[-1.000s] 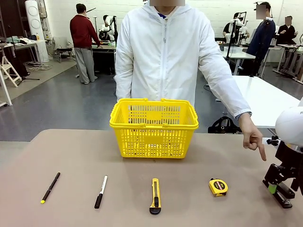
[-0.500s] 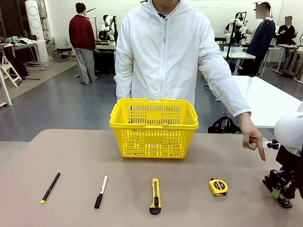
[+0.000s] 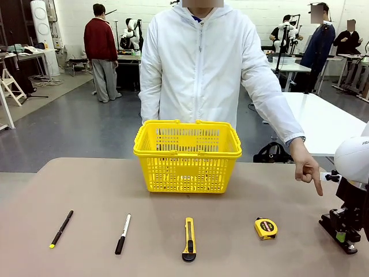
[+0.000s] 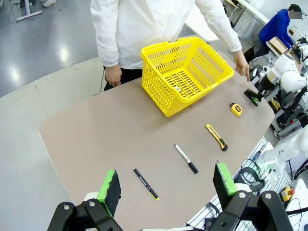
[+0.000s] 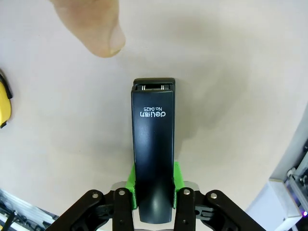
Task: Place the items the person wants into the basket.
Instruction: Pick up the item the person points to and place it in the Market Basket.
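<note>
Closed on just one end of the long black plastic stapler (image 5: 153, 134), the right end effector (image 5: 154, 186) may let it pivot and slip when lifted.

Right arm (image 3: 353, 157) was cased in white, left gripper (image 4: 166, 178) was made of black links, green pads (image 4: 109, 190), person (image 3: 199, 98) was clad in white zipped coat (image 3: 173, 69).

The right pincer (image 3: 342, 234), open a second ago, has closed its green pads on the black stapler (image 5: 153, 159).
</note>
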You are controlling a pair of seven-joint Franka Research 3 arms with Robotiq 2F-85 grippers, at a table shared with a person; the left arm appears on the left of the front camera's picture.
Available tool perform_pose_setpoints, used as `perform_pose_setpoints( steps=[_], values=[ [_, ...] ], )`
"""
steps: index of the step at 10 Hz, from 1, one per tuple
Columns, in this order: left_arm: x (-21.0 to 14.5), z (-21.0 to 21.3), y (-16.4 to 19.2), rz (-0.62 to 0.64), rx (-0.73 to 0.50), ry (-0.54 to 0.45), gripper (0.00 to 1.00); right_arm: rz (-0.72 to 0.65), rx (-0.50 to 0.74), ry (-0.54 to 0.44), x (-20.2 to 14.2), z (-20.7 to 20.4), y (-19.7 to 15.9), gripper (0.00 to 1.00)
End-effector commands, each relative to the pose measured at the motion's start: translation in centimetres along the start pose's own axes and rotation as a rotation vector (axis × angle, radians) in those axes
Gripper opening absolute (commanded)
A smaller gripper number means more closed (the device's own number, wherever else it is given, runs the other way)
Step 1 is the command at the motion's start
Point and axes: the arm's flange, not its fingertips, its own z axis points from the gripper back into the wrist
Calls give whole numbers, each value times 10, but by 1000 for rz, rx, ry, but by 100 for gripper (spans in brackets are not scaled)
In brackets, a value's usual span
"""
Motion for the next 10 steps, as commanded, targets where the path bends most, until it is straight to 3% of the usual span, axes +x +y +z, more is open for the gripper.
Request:
perform_pose_setpoints(
  steps=[1, 2, 3, 7, 10],
  values=[
    [-1, 1, 1, -17, -9, -9, 100, -28, -48, 14, -6, 8, 3, 0],
    [-1, 1, 1, -17, -9, -9, 100, -32, -64, 24, -13, 21, 9, 0],
    [-1, 1, 1, -17, -9, -9, 100, -3, -81, 28, -24, 47, 20, 19],
    [-1, 1, 1, -17, -9, -9, 100, 105, -202, -40, -56, 204, 77, 19],
    [-1, 1, 1, -17, -9, -9, 100, 286, -210, -158, -32, 273, 129, 19]
  ],
)
